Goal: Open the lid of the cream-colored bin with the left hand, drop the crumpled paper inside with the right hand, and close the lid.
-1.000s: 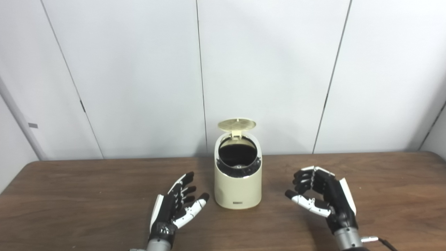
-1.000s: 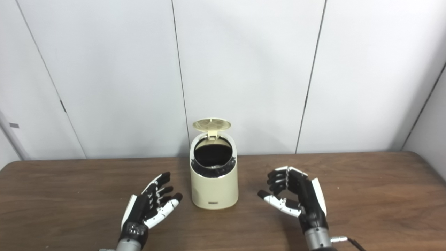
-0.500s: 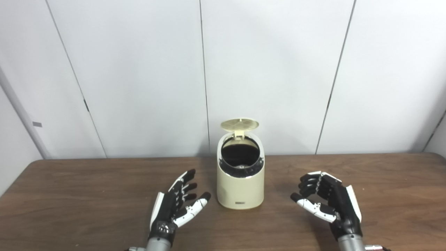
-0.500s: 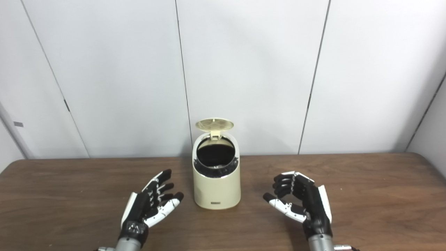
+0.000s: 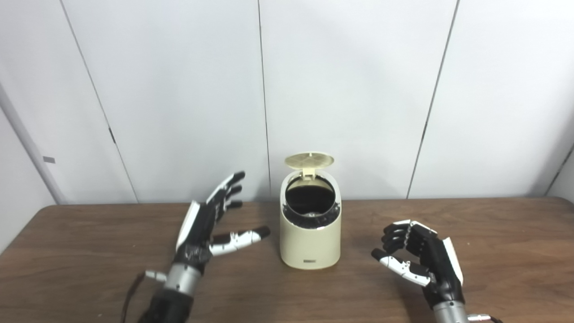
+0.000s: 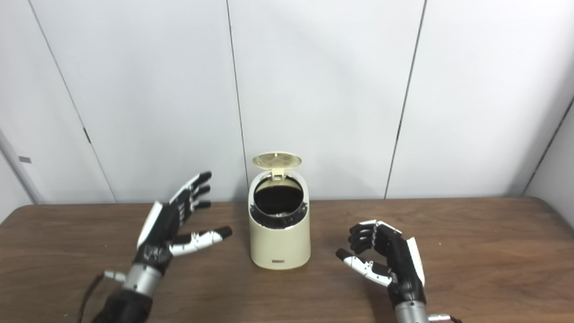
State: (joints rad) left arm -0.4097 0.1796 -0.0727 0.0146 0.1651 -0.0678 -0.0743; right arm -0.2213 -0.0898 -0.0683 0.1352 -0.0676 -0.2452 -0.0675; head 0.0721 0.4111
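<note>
The cream-colored bin [image 5: 310, 242] stands upright at the middle of the wooden table [image 5: 89, 251]. Its round lid [image 5: 310, 160] is flipped up at the back, and the dark opening [image 5: 310, 198] faces me. My left hand [image 5: 210, 229] is open with fingers spread, raised above the table to the left of the bin, apart from it. My right hand [image 5: 419, 260] hovers low to the right of the bin, fingers curled with a gap to the thumb, holding nothing. No crumpled paper shows on the table or in either hand.
A white panelled wall [image 5: 358, 89] rises right behind the table's far edge. Bare wood lies to both sides of the bin and in front of it.
My left hand has risen from near the table and moved back and a little left, fingers still spread. My right hand sank slightly. The lid stays up.
</note>
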